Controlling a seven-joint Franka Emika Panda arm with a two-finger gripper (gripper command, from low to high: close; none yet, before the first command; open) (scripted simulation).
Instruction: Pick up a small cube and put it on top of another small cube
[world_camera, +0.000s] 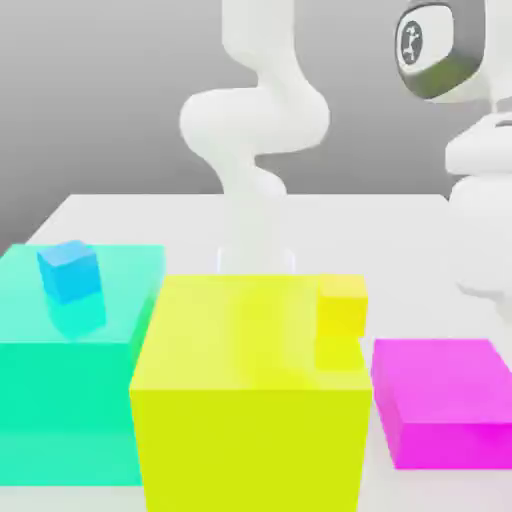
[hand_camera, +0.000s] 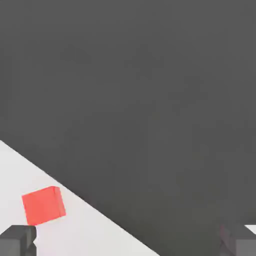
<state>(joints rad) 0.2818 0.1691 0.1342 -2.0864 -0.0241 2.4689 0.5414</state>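
The small red cube (hand_camera: 44, 205) lies on the white table (hand_camera: 90, 230), close to the table's edge, with dark floor beyond it. My gripper (hand_camera: 127, 245) is open, its two dark fingertips (hand_camera: 17, 240) standing wide apart with nothing between them. The red cube sits just ahead of one fingertip, off to the side of the gap and untouched. In the exterior view the white arm (world_camera: 255, 120) rises behind the big blocks.
A big teal block (world_camera: 70, 370) carries a small blue cube (world_camera: 70, 270). A big yellow block (world_camera: 250, 400) carries a small yellow cube (world_camera: 342, 305). A lower magenta block (world_camera: 445, 400) lies at the exterior view's right.
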